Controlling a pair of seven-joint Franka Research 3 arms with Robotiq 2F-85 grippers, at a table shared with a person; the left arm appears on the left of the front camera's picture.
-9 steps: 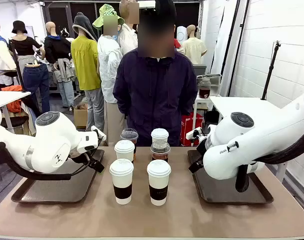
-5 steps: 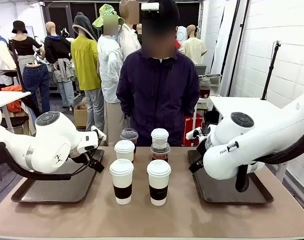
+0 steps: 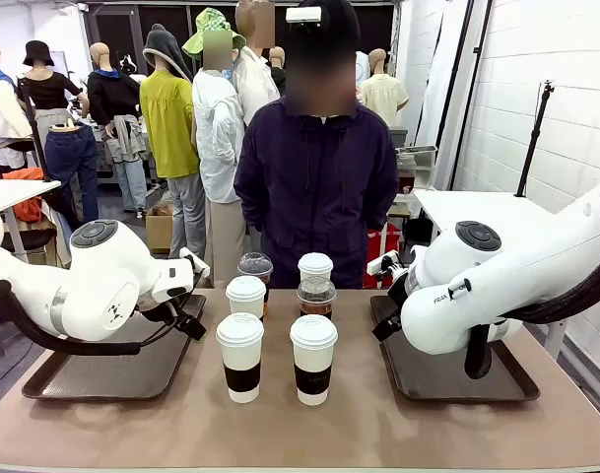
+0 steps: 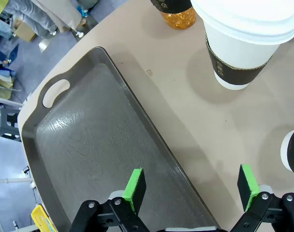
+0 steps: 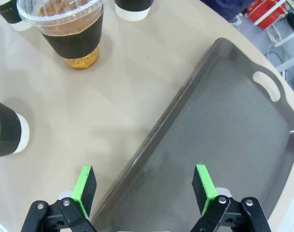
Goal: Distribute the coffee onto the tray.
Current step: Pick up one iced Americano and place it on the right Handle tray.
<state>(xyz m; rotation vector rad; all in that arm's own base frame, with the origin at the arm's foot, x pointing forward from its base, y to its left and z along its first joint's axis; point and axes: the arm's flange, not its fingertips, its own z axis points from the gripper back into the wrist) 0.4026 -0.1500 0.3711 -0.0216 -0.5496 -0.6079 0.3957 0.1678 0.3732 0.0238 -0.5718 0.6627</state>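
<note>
Several coffee cups stand grouped at mid-table: white lidded paper cups with dark bands, such as the front pair [image 3: 240, 357] [image 3: 313, 360], and two clear dome-lidded cups of brown drink [image 3: 316, 296] [image 3: 255, 268]. A dark tray [image 3: 112, 374] lies at the left and another tray [image 3: 457, 379] at the right, both bare. My left gripper [image 4: 191, 186] hangs open over the inner edge of the left tray [image 4: 89, 145], short of a white cup [image 4: 243, 38]. My right gripper [image 5: 144, 186] is open over the right tray's [image 5: 224, 125] inner edge, with a clear cup [image 5: 69, 29] ahead.
A person in a dark jacket [image 3: 314, 197] stands at the far side of the table, close behind the cups. Bare tabletop [image 3: 309, 434] runs along the front edge. A white table [image 3: 477, 207] stands off to the right behind my right arm.
Both arms and all cups have stayed still. The person has shifted slightly to the right.
</note>
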